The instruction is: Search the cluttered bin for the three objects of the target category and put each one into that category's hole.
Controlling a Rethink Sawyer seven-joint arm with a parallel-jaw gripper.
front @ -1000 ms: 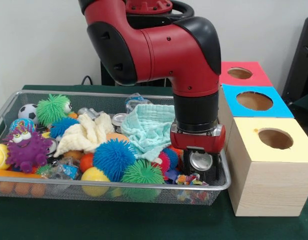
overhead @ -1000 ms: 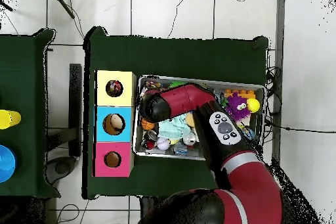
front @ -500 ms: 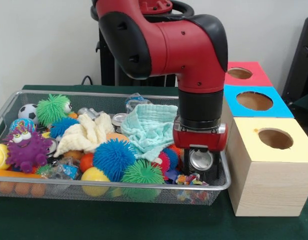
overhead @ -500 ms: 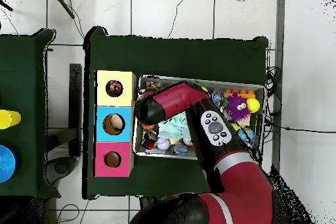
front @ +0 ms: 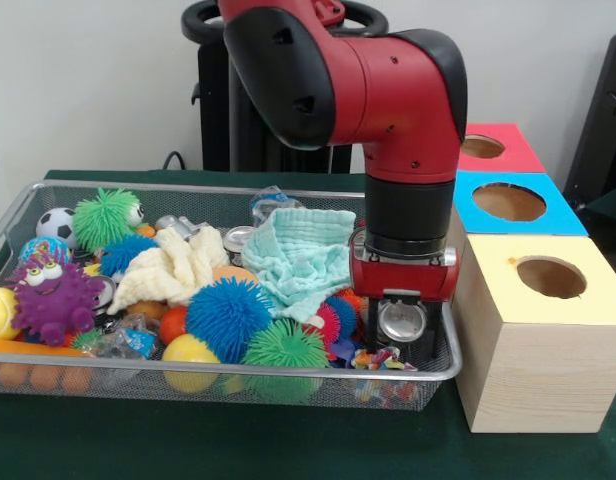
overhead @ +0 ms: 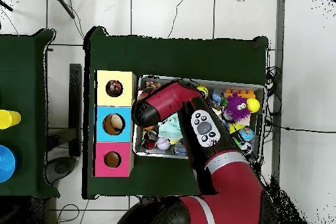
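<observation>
The wire mesh bin [front: 28,200] is full of toys; it also shows in the overhead view [overhead: 252,89]. My gripper [front: 400,350] reaches down into its corner nearest the yellow-topped box [front: 588,305]. In the overhead view the arm hides the gripper. A small knotted bundle [front: 380,360], white with red, blue and yellow, lies at the gripper's tip against the bin's front wall. I cannot tell whether the gripper touches it. The round hole [front: 551,277] of the yellow box is open; in the overhead view [overhead: 114,89] something dark and red shows inside it.
A blue-topped box [front: 508,200] and a red-topped box [front: 483,147] stand behind the yellow one. In the bin lie a mint cloth [front: 303,250], a pale yellow cloth [front: 173,265], blue [front: 226,315] and green [front: 283,345] spiky balls and a purple monster toy [front: 53,295].
The arm's upper links have swung to the right in the front view. The gripper stays low in the bin's corner.
</observation>
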